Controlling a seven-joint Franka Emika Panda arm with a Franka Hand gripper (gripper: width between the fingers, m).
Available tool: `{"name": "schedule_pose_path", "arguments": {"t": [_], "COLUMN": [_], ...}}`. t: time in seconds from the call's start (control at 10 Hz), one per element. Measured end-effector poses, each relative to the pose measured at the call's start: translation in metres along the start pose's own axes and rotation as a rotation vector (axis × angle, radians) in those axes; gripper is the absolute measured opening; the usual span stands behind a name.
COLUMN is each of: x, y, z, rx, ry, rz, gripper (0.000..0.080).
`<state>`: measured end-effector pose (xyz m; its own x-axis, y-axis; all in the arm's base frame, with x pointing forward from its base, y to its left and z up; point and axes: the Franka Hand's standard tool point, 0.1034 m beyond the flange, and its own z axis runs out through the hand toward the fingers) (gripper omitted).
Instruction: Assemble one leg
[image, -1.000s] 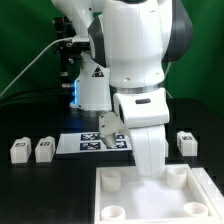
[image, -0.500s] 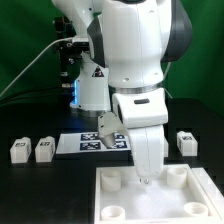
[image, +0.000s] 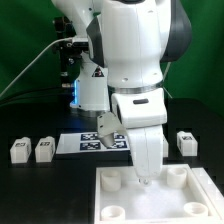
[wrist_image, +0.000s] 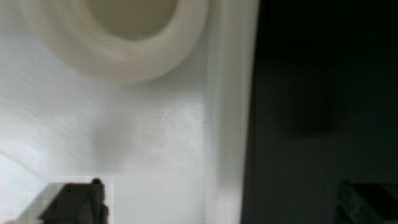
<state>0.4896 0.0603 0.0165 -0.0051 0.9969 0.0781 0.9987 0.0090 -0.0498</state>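
1. The hand (image: 144, 178) hangs low over the far edge of the plate (image: 150, 198). It is spread wide and grips nothing. In the wrist view its fingers (wrist_image: 75, 200) straddle that edge, one over the white plate, the other over the dark surface (wrist_image: 329, 100).
2. No leg is in the hand. A first leg (image: 18, 150) and a second leg (image: 44, 149) lie side by side toward the surface's edge on the exterior view's left. A third leg (image: 186, 142) lies toward the edge on the exterior view's right. All three are well apart from the hand, and no socket visibly holds one.
3. The step in hand is probably letting go of the plate's edge before a leg is fetched. The fingers should leave the edge level and square so the plate does not twist or tip.
4. The third leg looks the handiest. It should be pinched across its narrow sides and kept upright.
5. The socket (wrist_image: 125, 40) lies close to this edge. A leg should come straight down over it, since a canted one may catch on the rim.
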Motion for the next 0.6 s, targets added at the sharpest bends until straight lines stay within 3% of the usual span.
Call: {"name": "schedule_pose_path", "arguments": {"t": [0.2,0.6], "x": [0.000,0.016], "y": [0.000,-0.014], "z": [-0.002,-0.041], "rx": [-0.003,-0.048], "ry": [0.000,-0.015], "rz": [0.033,0.260], "gripper": [0.0649,0.0649]}}
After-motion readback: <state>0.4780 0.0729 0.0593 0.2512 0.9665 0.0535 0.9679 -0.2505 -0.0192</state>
